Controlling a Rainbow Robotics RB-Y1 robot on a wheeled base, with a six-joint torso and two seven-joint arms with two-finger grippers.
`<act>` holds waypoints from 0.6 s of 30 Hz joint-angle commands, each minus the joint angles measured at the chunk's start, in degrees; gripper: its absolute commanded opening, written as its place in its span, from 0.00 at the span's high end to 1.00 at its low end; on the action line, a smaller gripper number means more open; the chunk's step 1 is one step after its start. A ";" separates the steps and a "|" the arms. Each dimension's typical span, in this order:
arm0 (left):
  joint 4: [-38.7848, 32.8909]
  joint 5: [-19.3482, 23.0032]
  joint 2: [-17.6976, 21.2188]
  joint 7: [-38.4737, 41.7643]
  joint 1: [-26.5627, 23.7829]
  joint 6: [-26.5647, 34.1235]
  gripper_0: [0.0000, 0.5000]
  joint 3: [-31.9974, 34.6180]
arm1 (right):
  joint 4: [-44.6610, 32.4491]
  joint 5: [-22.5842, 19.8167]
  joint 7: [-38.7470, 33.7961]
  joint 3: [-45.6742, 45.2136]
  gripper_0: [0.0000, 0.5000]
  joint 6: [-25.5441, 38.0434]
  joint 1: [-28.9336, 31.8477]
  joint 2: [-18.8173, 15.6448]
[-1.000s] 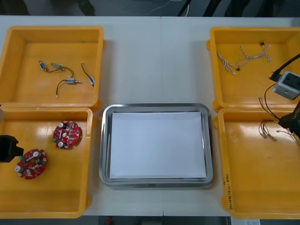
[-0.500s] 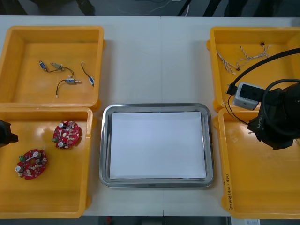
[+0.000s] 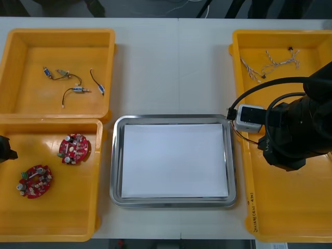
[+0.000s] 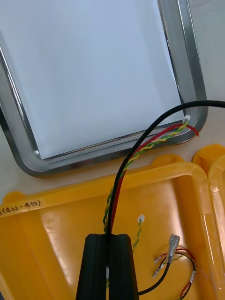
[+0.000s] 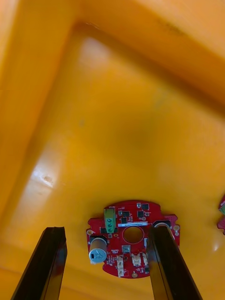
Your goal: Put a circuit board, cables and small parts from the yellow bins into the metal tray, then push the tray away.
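Observation:
My right gripper (image 4: 108, 239) is shut on a bundle of cables (image 4: 140, 150), one black, one red and a twisted green and yellow pair. It hangs over the near right yellow bin (image 4: 56, 234), and the cable ends reach the corner rim of the metal tray (image 4: 192, 79), which is white inside. From above, the right arm (image 3: 290, 140) hides those fingers beside the tray (image 3: 173, 119). Two round red circuit boards (image 3: 74, 148) (image 3: 35, 181) lie in the near left bin (image 3: 52, 233). My left gripper (image 5: 106, 229) stands open above one board (image 5: 131, 243), and it sits at the bin's left edge (image 3: 4, 148).
The far left bin (image 3: 15, 52) holds small metal parts on black wires (image 3: 72, 85). Blue and white twisted cables (image 3: 270, 65) lie in the far right bin (image 3: 238, 52). More loose cables (image 4: 176, 258) rest in the near right bin beside my right fingers.
The right arm has swung left from the table's right edge toward the tray, lifting the cables with it. The left gripper has drawn back a little toward the left edge.

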 commanded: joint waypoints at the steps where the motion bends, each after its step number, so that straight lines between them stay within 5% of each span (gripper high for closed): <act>1: 1.07 -0.43 0.88 -0.43 -1.27 -2.29 0.00 -2.23 | -1.64 0.50 -2.90 0.47 1.00 0.20 -1.87 -1.69; 18: 5.20 -1.57 0.97 -0.70 1.10 -10.38 0.00 -7.77 | -1.55 0.94 -2.90 0.47 1.00 0.99 -1.87 -1.34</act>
